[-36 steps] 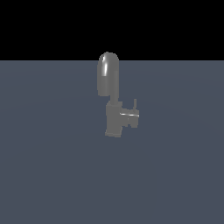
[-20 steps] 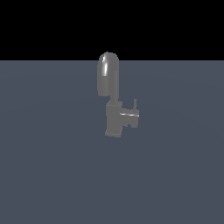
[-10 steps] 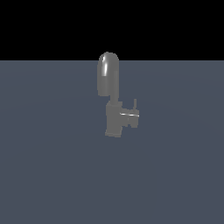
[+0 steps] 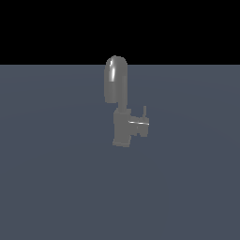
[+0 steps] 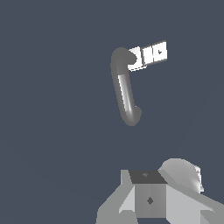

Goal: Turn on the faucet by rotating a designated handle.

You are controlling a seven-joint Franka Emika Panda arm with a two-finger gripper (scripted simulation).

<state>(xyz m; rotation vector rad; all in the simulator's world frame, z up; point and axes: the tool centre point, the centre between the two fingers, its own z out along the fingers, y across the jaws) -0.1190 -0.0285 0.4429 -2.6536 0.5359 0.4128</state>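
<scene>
The grey faucet (image 4: 123, 127) stands on the flat grey floor in the middle of the exterior view, with its tall rounded spout (image 4: 116, 79) above the blocky body. The handle (image 4: 140, 125) is a short stub on the side toward the exterior view's right, with a thin upright lever (image 4: 145, 111). In the wrist view the faucet is seen from above: the curved spout (image 5: 124, 89) and the bright body with the handle (image 5: 149, 54). My gripper shows only at the bottom edge of the wrist view.
A grey-white blocky part of the robot arm (image 5: 151, 199) fills the lower edge of the wrist view, apart from the faucet. The floor (image 4: 56, 178) is a plain dark grey surface under a black background.
</scene>
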